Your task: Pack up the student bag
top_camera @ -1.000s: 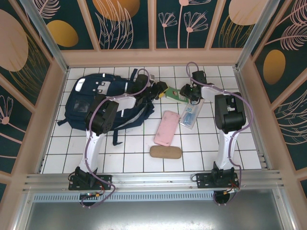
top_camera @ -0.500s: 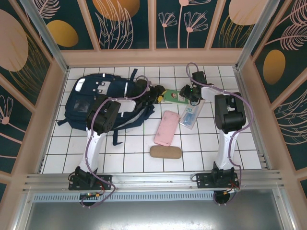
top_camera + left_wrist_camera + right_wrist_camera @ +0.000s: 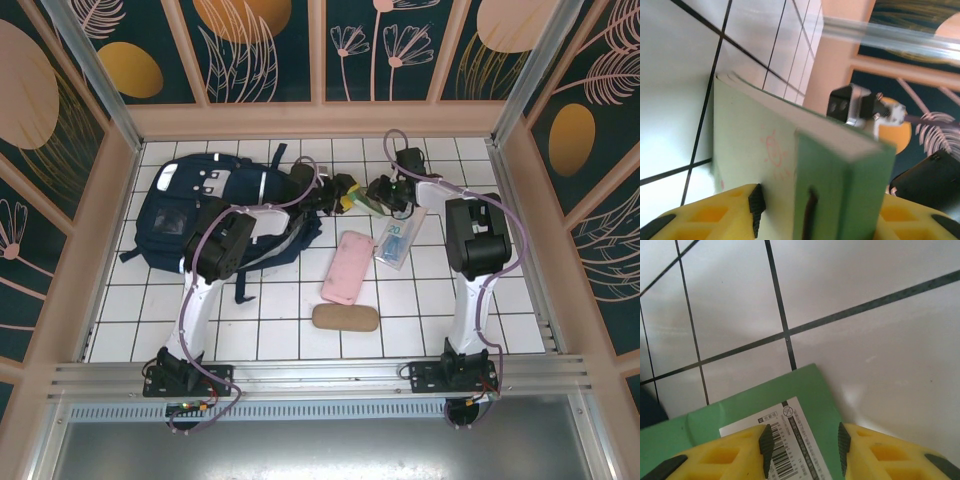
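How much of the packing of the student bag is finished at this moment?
Nothing looks packed yet. In hand: the left pincer grips the green book beside the student bag, and the right pincer is open over it. Still to go: the pink pouch, the brown case and the blue packet, lying on the tiles.

A green notebook (image 3: 360, 198) sits just above the frame's centre over the white tiled counter (image 3: 420, 320), with a barcode label on its cover. Below it a pink case (image 3: 346, 266) lies slanted, a clear packet with a blue label (image 3: 398, 240) just to its right, and a brown pouch (image 3: 345, 317) lower still
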You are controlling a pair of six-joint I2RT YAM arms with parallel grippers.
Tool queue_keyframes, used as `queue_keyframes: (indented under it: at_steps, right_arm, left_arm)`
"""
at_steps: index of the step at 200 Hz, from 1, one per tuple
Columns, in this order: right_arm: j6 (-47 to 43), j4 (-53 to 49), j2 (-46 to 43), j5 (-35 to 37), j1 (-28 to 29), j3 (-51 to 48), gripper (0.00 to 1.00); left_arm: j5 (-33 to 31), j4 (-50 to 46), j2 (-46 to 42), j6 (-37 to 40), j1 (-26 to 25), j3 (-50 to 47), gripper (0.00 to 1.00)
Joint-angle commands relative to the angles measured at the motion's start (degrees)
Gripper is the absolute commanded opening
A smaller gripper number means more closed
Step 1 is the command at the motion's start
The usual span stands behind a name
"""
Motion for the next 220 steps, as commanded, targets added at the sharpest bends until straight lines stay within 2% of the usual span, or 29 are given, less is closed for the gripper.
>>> queue_keyframes:
  at_steps: [1, 28, 71, 94, 121, 139, 149, 167, 220]
  right_arm:
    - [0.0, -1.5, -1.6, -5.6, 2.1, -0.3, 0.43]
    - [-0.3, -1.8, -1.8, -5.2, 2.1, -0.2, 0.43]
    - [-0.5, -1.9, -2.4, -4.7, 1.7, -0.7, 0.43]
    - [-0.4, -2.0, -2.7, -4.5, 1.8, -0.8, 0.43]
    - [-0.5, -2.3, -3.8, -4.0, 1.4, -0.8, 0.44]
    - [-0.6, -2.4, -5.7, -4.1, 0.7, -1.2, 0.46]
    - [-0.6, -2.3, -6.9, -4.5, 0.3, -1.7, 0.48]
    - [-0.3, -1.1, -9.5, -7.3, -0.9, -3.4, 0.52]
    - [5.5, 11.8, -15.9, -25.3, -4.5, -11.7, 0.66]
  left_arm:
    - [2.2, -11.4, -0.9, 10.4, -1.2, 4.9, 0.47]
    - [-0.6, -22.5, -1.6, 19.1, -1.0, 7.4, 0.46]
    - [-3.1, -27.5, -3.2, 22.7, 0.3, 6.6, 0.47]
    - [-3.8, -28.4, -4.4, 23.9, 0.8, 6.4, 0.35]
    - [-3.7, -29.2, -5.8, 25.2, 1.0, 6.5, 0.09]
    - [-2.6, -29.3, -7.0, 26.2, 1.3, 6.5, 0.0]
    - [-1.6, -29.0, -8.0, 27.0, 1.6, 6.4, 0.0]
    - [0.8, -28.0, -10.1, 28.0, 2.2, 5.9, 0.0]
    - [9.9, -22.0, -15.0, 28.4, 4.2, 3.2, 0.0]
